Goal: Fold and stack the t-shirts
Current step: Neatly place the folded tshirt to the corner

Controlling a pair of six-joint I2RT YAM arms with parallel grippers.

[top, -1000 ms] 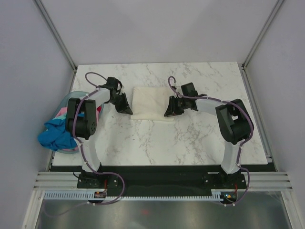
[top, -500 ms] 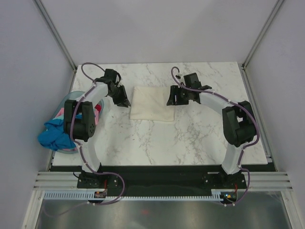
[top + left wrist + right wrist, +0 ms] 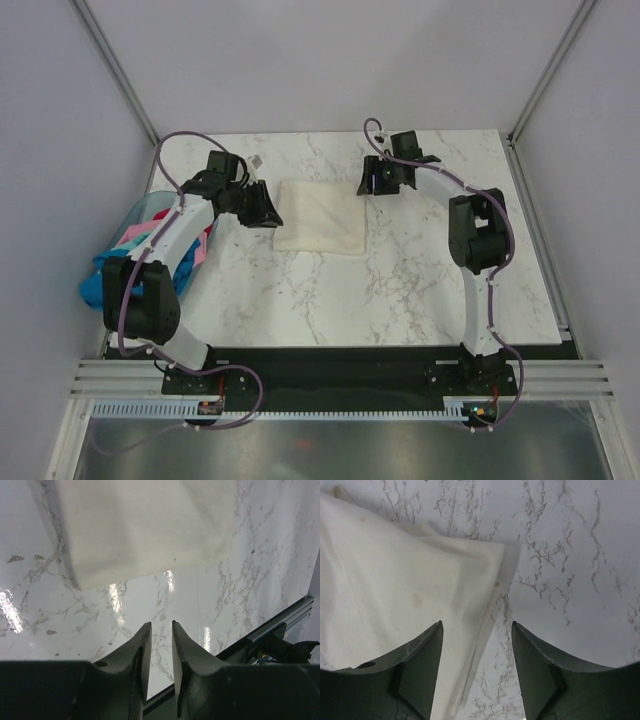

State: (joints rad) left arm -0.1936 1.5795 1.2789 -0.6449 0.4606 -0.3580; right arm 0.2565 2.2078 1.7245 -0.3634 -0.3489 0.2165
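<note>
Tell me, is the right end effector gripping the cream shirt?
No, the right end effector stands open, pinching nothing; the cream shirt lies flat.

White marble-look table (image 3: 400, 280) w/ grey veins, glossy, glare spots in left wrist view. Pale blue plastic basket (image 3: 143, 207) at its left edge. Black strip (image 3: 330, 360) along near edge, then alu rails (image 3: 330, 385). Plain grey walls (image 3: 330, 60) behind & on both sides

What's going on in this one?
Two robot arms are working through t-shirts. A cream-white t-shirt lies folded flat mid-table. The left gripper and right gripper are open at its left and right sides, holding nothing. More coloured shirts wait in the pale blue basket at the table's left edge.
</note>
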